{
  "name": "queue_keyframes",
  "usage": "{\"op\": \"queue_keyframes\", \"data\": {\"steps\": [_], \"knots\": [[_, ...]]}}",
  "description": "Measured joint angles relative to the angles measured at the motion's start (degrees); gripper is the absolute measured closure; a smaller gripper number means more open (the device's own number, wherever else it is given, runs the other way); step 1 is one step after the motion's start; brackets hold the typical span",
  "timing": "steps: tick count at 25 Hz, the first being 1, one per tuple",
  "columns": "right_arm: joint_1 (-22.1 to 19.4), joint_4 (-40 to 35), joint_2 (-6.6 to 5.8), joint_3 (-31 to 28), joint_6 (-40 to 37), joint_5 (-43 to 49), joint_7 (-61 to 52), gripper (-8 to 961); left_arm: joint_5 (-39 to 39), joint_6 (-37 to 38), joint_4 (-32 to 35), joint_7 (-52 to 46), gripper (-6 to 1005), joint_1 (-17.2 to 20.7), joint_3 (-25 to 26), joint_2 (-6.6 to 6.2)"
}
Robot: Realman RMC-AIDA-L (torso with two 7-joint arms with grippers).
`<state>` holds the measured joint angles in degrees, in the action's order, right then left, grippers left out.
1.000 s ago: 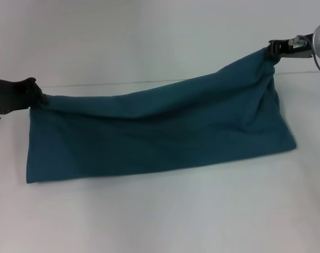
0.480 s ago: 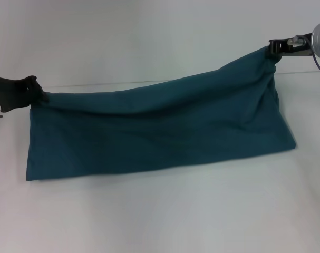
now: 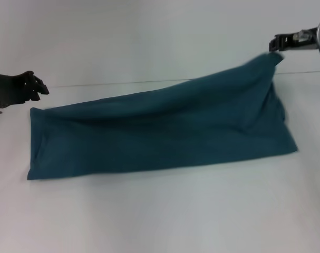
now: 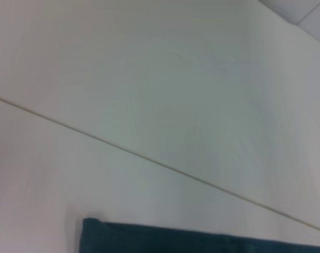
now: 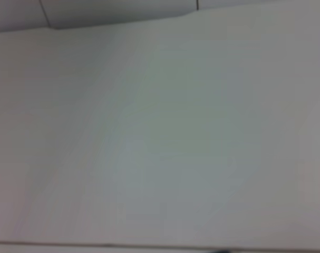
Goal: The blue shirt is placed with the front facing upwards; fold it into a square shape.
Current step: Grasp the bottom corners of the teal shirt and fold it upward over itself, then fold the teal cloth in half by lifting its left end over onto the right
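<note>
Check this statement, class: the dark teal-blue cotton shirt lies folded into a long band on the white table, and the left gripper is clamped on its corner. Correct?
Not quite. In the head view the left gripper is apart from the dark teal-blue cotton shirt, whose left corner lies on the white table. The rest stands.

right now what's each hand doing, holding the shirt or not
Left hand: open, clear of the blue shirt.
Right hand: raised just above the shirt's lifted corner; grip cannot be told.
</note>
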<state>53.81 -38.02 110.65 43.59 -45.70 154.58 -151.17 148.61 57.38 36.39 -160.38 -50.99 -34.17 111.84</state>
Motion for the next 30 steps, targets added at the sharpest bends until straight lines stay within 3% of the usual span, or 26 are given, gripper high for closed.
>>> {"op": "queue_keyframes", "data": {"steps": [5,7,10,15,17,18,22,23,30], "knots": [[1.8,0.4,-0.79,0.0,1.3,2.5,0.0,843,-0.3,-1.2,-0.1,0.0,797,-0.1,1.0,0.52],[2.5,0.7,-0.94,0.0,1.5,4.0,-0.2,620,-0.4,-1.2,0.0,0.0,764,-0.1,1.0,0.69],[3.2,0.9,-1.11,0.0,1.4,5.0,-0.4,497,-0.5,-1.2,0.0,0.0,714,-0.1,1.0,0.72],[2.7,0.6,-1.53,-0.4,-0.6,3.9,-0.3,297,-1.5,-1.2,0.4,0.1,471,0.7,1.6,0.75],[1.6,-0.3,-1.65,-0.6,-1.9,1.1,0.4,219,-2.9,-1.1,1.3,0.5,314,1.5,1.6,0.94],[0.7,-1.3,-1.72,-0.7,-3.1,-1.4,1.5,181,-3.9,-0.9,2.1,0.7,236,2.1,1.6,1.15],[-5.3,-6.5,-1.79,-1.0,-10.9,-17.8,8.9,77,-10.2,1.1,6.9,3.2,155,6.1,1.5,2.66],[-7.2,-8.1,-1.67,-1.0,-13.8,-22.8,11.1,56,-15.0,3.1,8.7,5.1,135,8.5,1.5,3.04],[-19.4,-11.4,-0.53,-1.3,-28.9,-46.8,23.3,36,-23.8,8.8,8.6,8.6,139,13.8,1.5,2.58]]}}
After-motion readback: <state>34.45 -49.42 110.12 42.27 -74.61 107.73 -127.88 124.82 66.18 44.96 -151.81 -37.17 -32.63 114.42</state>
